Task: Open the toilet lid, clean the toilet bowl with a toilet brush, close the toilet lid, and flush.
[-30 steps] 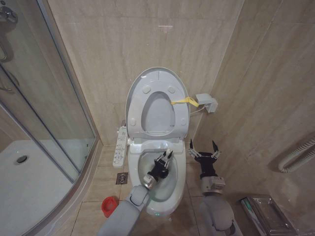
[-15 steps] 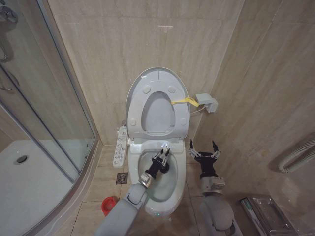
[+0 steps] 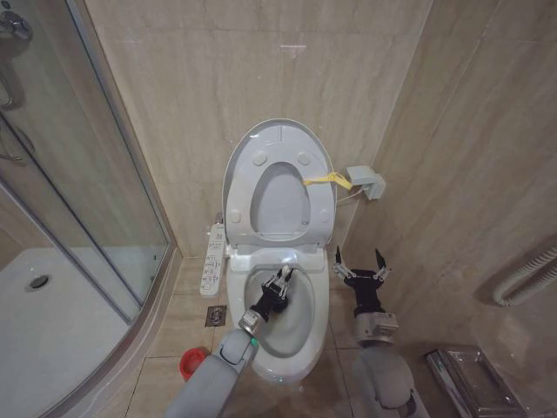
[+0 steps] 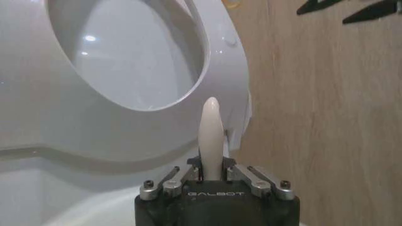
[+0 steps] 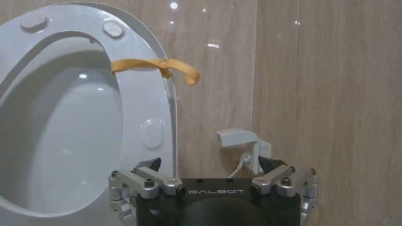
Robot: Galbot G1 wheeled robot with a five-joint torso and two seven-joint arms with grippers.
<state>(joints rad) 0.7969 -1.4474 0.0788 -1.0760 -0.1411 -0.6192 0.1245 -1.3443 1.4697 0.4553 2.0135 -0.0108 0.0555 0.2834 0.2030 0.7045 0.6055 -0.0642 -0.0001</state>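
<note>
Standing upright against the far beige tiled wall [image 3: 365, 78], one large white oval plastic toilet lid [image 3: 280, 144] with its white seat ring [image 3: 246, 196] raised in front of it leaves the one white ceramic toilet bowl [image 3: 318, 326] open. One yellow strap loop [image 3: 329, 181] hangs from the lid's right edge, just left of a small grey wall box [image 3: 365, 180].

Two grippers show. The left gripper [image 3: 281, 280] reaches into the bowl's far half, its fingers [image 4: 164, 184] clamped on the pale stick handle of the one toilet brush [image 4: 210, 136]; the brush head is hidden behind the gripper. The right gripper [image 3: 358, 263] hovers just right of the bowl's rim, near the right wall, fingers spread apart and holding nothing.

One round red cup-like brush base [image 3: 189, 364] sits on the floor at the near left of the bowl, partly behind the left arm. One white button panel [image 3: 212, 259] lies along the bowl's left side. Left of that, the curved glass shower screen [image 3: 78, 192] closes the floor into a narrow strip; on the right, open tile floor lies between the bowl and the wall.
</note>
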